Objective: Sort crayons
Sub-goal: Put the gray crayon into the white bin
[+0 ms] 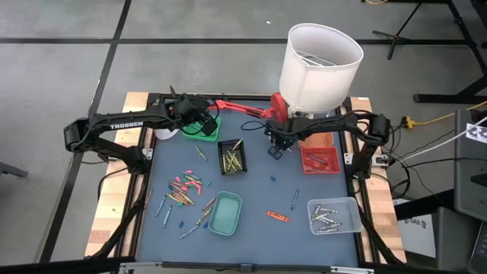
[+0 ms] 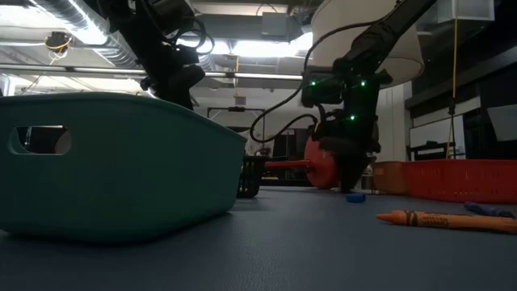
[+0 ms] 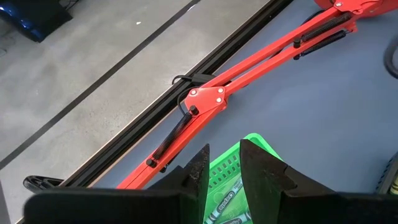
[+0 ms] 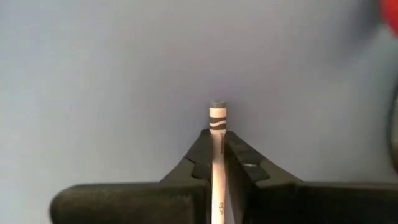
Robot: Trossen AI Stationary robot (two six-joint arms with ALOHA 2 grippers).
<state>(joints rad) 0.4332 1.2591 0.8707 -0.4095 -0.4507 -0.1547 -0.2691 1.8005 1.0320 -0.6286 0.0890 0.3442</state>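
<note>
Right pincer [image 4: 217, 155] clamped on a grey crayon [image 4: 216, 134] above the counter [image 1: 259, 194]; left pincer [image 3: 222, 165] part open over the green tray [image 1: 205, 128].

Big to small, as we see it: blue counter; white lampshade [image 1: 319, 65] on a red lamp arm [image 3: 249, 71]; left arm w/ white "TROSSEN" lettering [image 1: 126, 125] near the counter's back left. Trays: teal [image 1: 226, 211], clear [image 1: 335, 215] w/ grey crayons, red [image 1: 319, 160], black [image 1: 232, 157], green. Loose crayons [image 1: 186, 186] scattered front left; an orange one [image 1: 277, 217] w/ a dark label we can't read lies btwn teal and clear trays. Left pincer holds nothing, fingers [image 3: 198, 171] apart, crayons w/ unreadable labels below. Right pincer's fingers are closed on the grey crayon, its tip sticking out past them.
</note>
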